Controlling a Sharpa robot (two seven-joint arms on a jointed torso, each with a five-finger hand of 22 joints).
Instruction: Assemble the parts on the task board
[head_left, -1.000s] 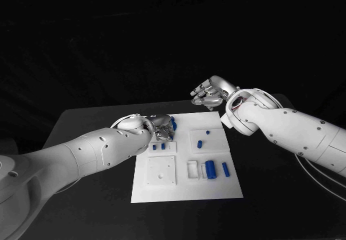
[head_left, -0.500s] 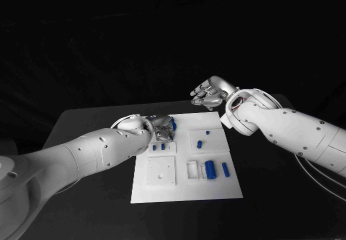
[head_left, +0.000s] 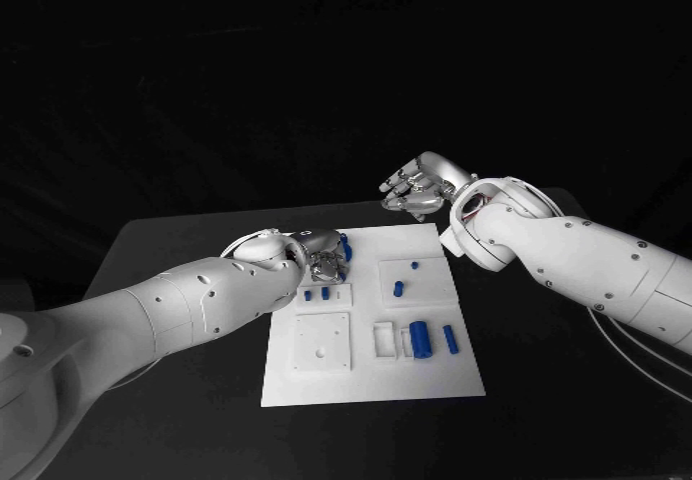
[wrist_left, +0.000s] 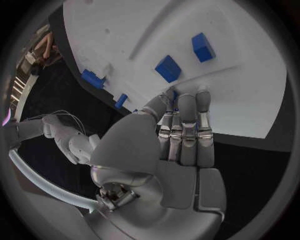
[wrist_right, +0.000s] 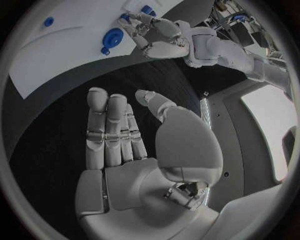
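The white task board (head_left: 372, 380) lies in the middle of the black table. My left hand (head_left: 326, 256) is at the board's far left corner, fingers straight and close together (wrist_left: 182, 125), thumb against them. A long blue part (head_left: 346, 250) shows between thumb and fingers (wrist_left: 173, 94), so the hand seems to pinch it. Two short blue parts (head_left: 315, 294) stand just in front of it, seen as blue blocks (wrist_left: 167, 68). My right hand (head_left: 418, 190) hangs above the board's far edge, fingers close together, holding nothing.
On the board's right half there are a blue peg (head_left: 400, 288), a small blue stud (head_left: 415, 265), a thick blue cylinder (head_left: 421, 338) and a thin blue rod (head_left: 450, 338). A square white plate (head_left: 322, 342) sits at the near left. Black table (head_left: 173, 250) surrounds the board.
My left hand has closed very slightly at the board's far left corner. The right hand has stayed in place.
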